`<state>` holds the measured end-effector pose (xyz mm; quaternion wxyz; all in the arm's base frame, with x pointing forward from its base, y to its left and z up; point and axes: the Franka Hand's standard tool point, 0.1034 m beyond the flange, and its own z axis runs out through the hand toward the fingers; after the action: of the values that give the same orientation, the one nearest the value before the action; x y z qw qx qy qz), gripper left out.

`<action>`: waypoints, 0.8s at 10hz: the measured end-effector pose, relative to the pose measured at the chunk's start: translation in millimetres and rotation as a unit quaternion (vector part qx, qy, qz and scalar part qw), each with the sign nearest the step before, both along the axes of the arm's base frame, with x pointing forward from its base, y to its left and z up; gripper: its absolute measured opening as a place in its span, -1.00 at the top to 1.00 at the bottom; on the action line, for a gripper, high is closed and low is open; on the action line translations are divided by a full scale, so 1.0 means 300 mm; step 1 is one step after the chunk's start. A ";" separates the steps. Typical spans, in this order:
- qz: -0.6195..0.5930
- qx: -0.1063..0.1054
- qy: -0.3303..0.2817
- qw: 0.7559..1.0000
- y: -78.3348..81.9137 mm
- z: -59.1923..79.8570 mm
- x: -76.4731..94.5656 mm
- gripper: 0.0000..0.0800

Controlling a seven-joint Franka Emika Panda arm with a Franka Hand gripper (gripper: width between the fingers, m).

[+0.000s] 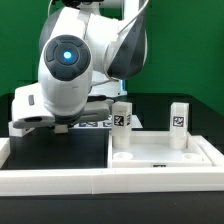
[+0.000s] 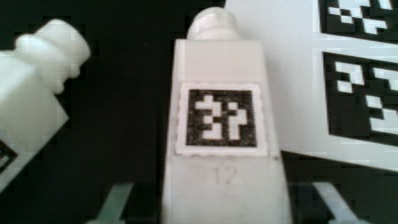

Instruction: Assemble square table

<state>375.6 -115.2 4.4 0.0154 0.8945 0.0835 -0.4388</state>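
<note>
Set narrow with the gripper (image 2: 217, 200) around a white leg (image 2: 222, 110), one finger along each long side. Cannot tell whether touching or just clear.

Shown from the wrist only: lying flat on the black table (image 2: 134, 25), tag up, peg end away from the fingers. Just beside it, apart and at an angle, a loose leg (image 2: 36, 80). Near its other side, the marker board (image 2: 365, 90).

Shown from outside only: grip hidden behind the arm. Toward the exterior view's right, the tabletop (image 1: 160, 152), with a first upright leg (image 1: 122, 120) and a second upright leg (image 1: 179, 122) at its far edge. Bare black surface between arm and slab. Along the front, the border wall (image 1: 60, 182).
</note>
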 end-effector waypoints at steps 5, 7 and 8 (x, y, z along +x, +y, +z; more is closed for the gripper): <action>0.000 0.002 -0.004 1.000 0.008 0.057 0.068 0.27; -0.002 0.004 -0.006 1.000 0.026 0.138 0.148 0.27; -0.007 0.007 -0.010 1.000 0.033 0.169 0.188 0.27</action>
<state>432.0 -105.3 55.0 0.0072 0.8997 0.0798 -0.4291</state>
